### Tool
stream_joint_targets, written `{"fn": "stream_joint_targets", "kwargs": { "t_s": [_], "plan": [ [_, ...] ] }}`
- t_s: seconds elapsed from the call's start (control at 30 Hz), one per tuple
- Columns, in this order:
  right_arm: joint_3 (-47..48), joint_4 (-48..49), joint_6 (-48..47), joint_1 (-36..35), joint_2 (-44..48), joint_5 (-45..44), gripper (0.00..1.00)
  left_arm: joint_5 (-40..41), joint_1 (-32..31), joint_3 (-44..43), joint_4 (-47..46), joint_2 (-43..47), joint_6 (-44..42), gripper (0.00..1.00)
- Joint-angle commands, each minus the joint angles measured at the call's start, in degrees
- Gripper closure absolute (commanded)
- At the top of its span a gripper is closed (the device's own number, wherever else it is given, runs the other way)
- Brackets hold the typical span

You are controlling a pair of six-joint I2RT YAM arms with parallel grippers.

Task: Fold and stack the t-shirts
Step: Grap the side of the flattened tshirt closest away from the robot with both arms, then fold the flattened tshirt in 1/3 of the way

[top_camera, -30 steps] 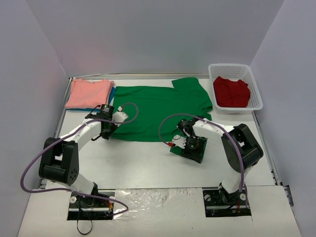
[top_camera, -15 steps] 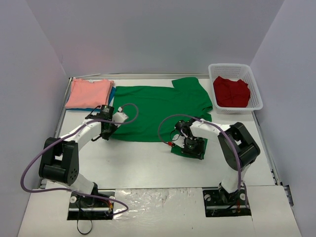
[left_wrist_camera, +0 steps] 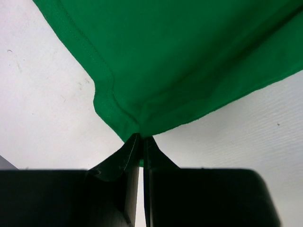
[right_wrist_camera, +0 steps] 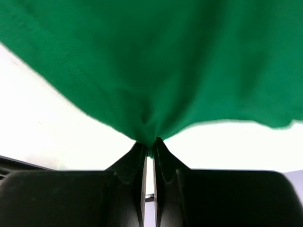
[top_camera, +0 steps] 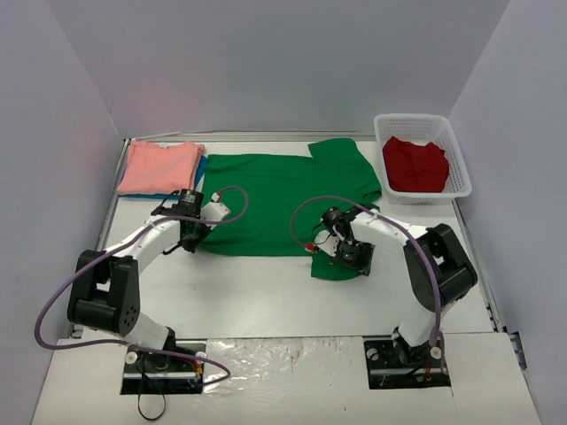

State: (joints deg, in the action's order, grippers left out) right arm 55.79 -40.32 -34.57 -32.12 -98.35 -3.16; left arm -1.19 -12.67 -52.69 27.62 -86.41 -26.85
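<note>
Across the middle of your white tabletop [top_camera: 266, 297], the bright green cloth t-shirt [top_camera: 275, 188] lay spread mostly flat. At the far right corner stood the white plastic mesh basket [top_camera: 461, 177], with the crumpled red t-shirt [top_camera: 414, 164] inside it. At the far left corner sat the folded salmon-pink t-shirt [top_camera: 158, 166], stacked on a teal-blue t-shirt [top_camera: 201, 168] (only its edge showed). Your left gripper [left_wrist_camera: 142, 142] had its jaws pressed together on the green shirt's near left corner. Your right gripper [right_wrist_camera: 150, 144] pinched the near right hem, bunching the cloth there.
</note>
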Motion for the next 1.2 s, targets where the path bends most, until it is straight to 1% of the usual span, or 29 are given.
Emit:
{"fn": "stream_joint_targets", "kwargs": {
  "t_s": [0.0,0.13,0.2,0.43,0.47,0.67,0.9,1.0,1.17],
  "plan": [
    [3.0,-5.1,-1.0,3.5,5.5,-0.5,1.00,-2.4,0.2,-1.5,2.9,4.1,-0.7,0.98],
    [3.7,-8.5,-2.1,8.3,9.0,0.6,1.00,-5.4,0.1,-2.0,5.5,6.7,-1.9,0.98],
    [3.6,-10.1,-2.4,9.1,11.2,1.0,1.00,-6.5,0.1,-1.5,6.7,8.3,-2.7,0.98],
    [4.8,-16.4,-1.3,9.4,18.0,2.6,1.00,-7.7,-0.4,0.5,10.8,13.5,-4.3,0.98],
    [5.3,-17.2,-1.1,9.4,19.2,4.8,1.00,-7.8,-0.4,1.1,12.0,15.1,-4.8,0.98],
    [8.8,-22.8,0.9,9.3,24.3,9.5,1.00,-9.0,-0.6,4.2,16.1,22.7,-6.8,0.98],
    [9.1,-24.5,2.0,9.7,27.6,13.3,1.00,-10.1,-0.6,6.4,20.7,29.6,-8.0,0.98],
    [9.3,-24.5,2.0,9.9,28.4,13.2,1.00,-10.7,-0.6,7.2,21.1,31.8,-7.8,0.97],
    [11.3,-23.7,1.9,10.3,27.2,10.7,1.00,-9.6,-0.7,7.9,19.4,32.3,-6.5,0.98]
  ]
}}
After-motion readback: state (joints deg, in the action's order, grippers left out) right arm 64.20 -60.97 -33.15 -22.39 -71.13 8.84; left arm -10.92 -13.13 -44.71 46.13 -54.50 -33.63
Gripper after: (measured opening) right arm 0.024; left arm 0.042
